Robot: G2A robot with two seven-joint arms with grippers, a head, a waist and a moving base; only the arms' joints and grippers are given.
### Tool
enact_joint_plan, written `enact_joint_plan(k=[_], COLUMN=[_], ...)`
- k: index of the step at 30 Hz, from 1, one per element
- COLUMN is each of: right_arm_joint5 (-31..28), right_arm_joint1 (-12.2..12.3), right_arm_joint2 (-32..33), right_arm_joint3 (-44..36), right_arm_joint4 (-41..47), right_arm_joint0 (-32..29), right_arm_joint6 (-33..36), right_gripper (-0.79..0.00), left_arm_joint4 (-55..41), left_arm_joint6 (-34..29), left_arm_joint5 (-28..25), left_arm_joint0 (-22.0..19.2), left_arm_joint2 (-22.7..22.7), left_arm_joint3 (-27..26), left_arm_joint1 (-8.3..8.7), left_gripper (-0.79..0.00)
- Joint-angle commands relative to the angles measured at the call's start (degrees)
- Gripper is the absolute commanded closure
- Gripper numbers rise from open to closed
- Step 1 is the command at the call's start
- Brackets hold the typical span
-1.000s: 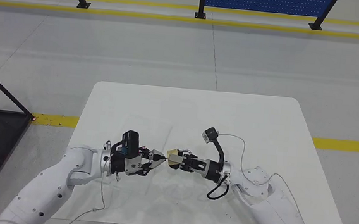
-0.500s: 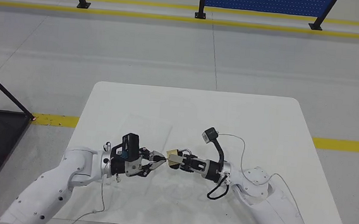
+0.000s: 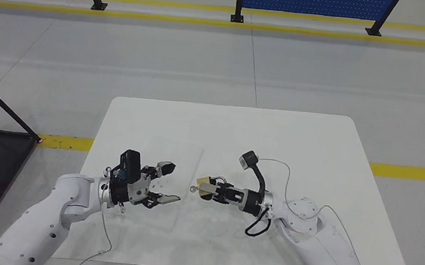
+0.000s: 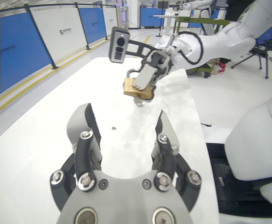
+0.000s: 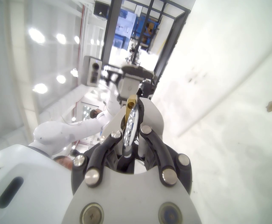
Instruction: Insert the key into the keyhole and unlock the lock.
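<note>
1. I see the left pincer [image 3: 171,182] has let go and backed off from the lock [image 3: 204,184]. Half a second ago it was closed at the key [image 4: 139,103]; now its fingers stand wide apart, nothing between them.
2. The key stays behind, seated in the lock's underside with its bow hanging free. It is straight ahead of the left pincer and well apart from it.
3. The right pincer [image 3: 212,189] is clamped on the lock, holding it off the bench [image 3: 287,138].
4. My read: insertion is done. I cannot tell whether the shackle [image 4: 129,73] has sprung, so a turn may still be owed.
5. Count: one lock, one key, two pincers, one bench.
</note>
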Motion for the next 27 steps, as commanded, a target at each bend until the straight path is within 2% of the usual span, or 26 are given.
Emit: enact_joint_plan(k=[1, 6, 16, 22, 27], right_arm_joint5=[0.00, 0.00, 0.48, 10.32, 19.16], right_arm_joint1=[0.00, 0.00, -0.01, 0.05, 0.11], right_arm_joint2=[0.00, 0.00, -0.04, -0.37, -1.38], right_arm_joint3=[0.00, 0.00, -0.09, -1.18, -4.19], right_arm_joint4=[0.00, 0.00, -0.82, -10.63, -18.81], right_arm_joint0=[0.00, 0.00, -0.16, -1.14, -1.48], right_arm_joint6=[0.00, 0.00, -0.74, -8.02, -10.93], right_gripper=[0.000, 0.000, 0.000, 0.000, 0.000], left_arm_joint4=[-0.28, -1.03, -1.03, -1.03, -1.03], left_arm_joint6=[0.85, 0.95, 0.95, 0.95, 0.95], left_arm_joint5=[-0.36, -2.07, -2.07, -2.07, -2.07], left_arm_joint0=[1.82, 5.84, 5.84, 5.84, 5.84], left_arm_joint2=[-2.78, -8.34, -8.34, -8.34, -8.34], left_arm_joint3=[-0.33, -1.27, -1.27, -1.27, -1.27], left_arm_joint1=[0.33, 1.01, 1.01, 1.01, 1.01], left_gripper=[-0.785, -0.785, -0.785, -0.785, -0.785])
